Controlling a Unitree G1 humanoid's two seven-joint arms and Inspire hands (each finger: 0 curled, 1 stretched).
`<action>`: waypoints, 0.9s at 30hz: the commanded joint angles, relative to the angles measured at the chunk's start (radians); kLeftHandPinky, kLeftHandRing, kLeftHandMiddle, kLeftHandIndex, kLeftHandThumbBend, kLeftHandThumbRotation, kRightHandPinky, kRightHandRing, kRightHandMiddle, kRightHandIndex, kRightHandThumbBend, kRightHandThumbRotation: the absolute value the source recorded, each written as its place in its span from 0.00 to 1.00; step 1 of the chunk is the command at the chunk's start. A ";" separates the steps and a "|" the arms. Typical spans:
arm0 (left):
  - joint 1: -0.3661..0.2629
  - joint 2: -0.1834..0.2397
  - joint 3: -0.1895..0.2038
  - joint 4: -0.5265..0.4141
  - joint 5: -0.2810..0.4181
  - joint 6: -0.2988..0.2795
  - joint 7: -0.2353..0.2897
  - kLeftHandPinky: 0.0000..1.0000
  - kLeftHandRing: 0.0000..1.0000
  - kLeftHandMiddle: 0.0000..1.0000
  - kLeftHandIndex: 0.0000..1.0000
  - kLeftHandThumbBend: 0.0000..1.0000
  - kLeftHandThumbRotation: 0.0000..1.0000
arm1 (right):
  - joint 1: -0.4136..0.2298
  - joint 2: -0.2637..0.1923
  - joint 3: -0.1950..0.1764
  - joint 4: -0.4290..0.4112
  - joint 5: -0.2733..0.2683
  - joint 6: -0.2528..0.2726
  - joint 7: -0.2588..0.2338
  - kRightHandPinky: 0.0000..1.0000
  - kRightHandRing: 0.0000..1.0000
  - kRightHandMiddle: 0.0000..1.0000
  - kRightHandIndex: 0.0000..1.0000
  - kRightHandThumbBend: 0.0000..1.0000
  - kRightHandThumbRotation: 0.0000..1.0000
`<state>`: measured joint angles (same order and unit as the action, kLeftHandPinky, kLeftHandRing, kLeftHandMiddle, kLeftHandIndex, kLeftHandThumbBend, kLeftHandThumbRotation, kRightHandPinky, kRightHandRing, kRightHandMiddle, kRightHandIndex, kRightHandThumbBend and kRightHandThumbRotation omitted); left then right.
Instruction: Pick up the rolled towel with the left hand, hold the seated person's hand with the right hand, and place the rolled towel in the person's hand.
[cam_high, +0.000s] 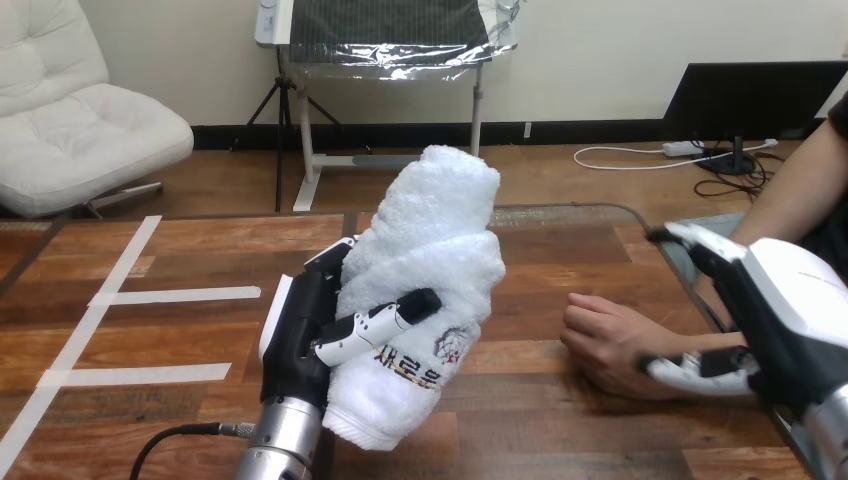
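The towel (430, 270) is being gripped by the left robot hand (300, 335); the right robot hand (770, 300) is being held open, so the person's hand (610, 340) could slip.

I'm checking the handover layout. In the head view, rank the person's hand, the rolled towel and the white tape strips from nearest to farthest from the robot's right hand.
From the right hand:
1. The person's hand, just beside it, at right.
2. The rolled towel, centre, in the left hand.
3. The white tape strips, far left.
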<state>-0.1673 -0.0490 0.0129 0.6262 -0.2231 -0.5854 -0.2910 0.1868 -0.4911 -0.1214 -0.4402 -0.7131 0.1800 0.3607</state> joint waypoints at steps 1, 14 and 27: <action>-0.080 -0.042 -0.005 -0.055 0.008 -0.014 0.010 0.32 0.38 0.45 0.50 0.94 0.21 | -0.110 -0.084 -0.008 0.051 -0.019 0.042 0.053 0.85 0.92 0.92 0.88 0.76 0.00; -0.074 -0.040 -0.008 -0.055 -0.007 -0.018 -0.005 0.31 0.38 0.45 0.50 0.93 0.21 | -0.188 -0.184 0.039 0.180 -0.033 0.072 0.126 0.83 0.90 0.90 0.87 0.80 0.00; -0.066 -0.032 -0.004 -0.058 -0.003 -0.027 -0.007 0.31 0.38 0.45 0.50 0.93 0.21 | -0.264 -0.234 0.105 0.258 -0.066 0.120 0.209 0.86 0.92 0.92 0.88 0.79 0.00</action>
<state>-0.1672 -0.0489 0.0081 0.6261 -0.2244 -0.5856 -0.2944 0.0128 -0.6802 -0.0492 -0.2037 -0.7682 0.2996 0.5523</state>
